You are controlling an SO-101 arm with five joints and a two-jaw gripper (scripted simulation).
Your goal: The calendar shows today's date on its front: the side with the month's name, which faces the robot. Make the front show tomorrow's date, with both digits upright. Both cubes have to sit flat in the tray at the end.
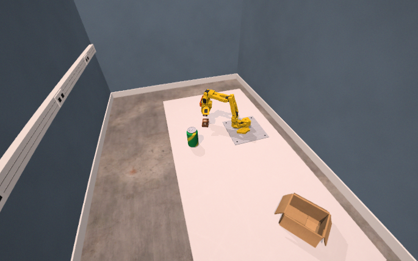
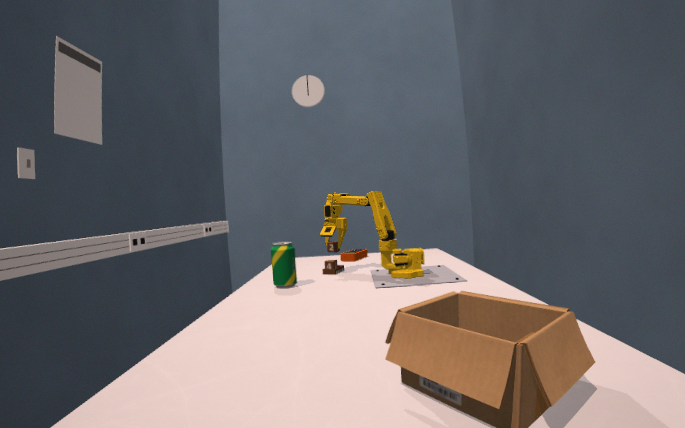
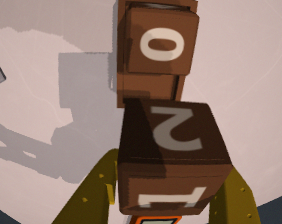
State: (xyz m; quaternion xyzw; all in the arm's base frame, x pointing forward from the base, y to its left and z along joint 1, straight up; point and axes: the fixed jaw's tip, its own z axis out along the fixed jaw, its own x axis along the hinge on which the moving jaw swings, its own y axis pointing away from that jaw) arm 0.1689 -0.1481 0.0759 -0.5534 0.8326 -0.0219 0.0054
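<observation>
My gripper (image 1: 205, 114) (image 2: 333, 242) (image 3: 174, 161) is shut on a dark brown cube (image 2: 332, 246) (image 3: 167, 132) and holds it in the air. In the wrist view this cube shows a 2 on its upper visible face and a 1 on the face below, the 2 upside down and the 1 lying sideways. The brown tray (image 2: 340, 269) (image 3: 144, 88) stands lower, beyond the held cube in the wrist view. The other cube (image 1: 205, 121) (image 2: 329, 265) (image 3: 142, 62) sits at the tray's far end there, with a 0 on top; the exterior view shows a 4 on its side. The month's name is not visible.
A green can (image 1: 192, 137) (image 2: 283, 264) stands near the tray. An orange device (image 2: 353, 255) (image 3: 157, 219) lies behind it, partly hidden by the arm in the top view. An open cardboard box (image 1: 301, 223) (image 2: 451, 356) stands far from the arm. The arm's base is on a grey plate (image 1: 255, 137) (image 2: 440, 275).
</observation>
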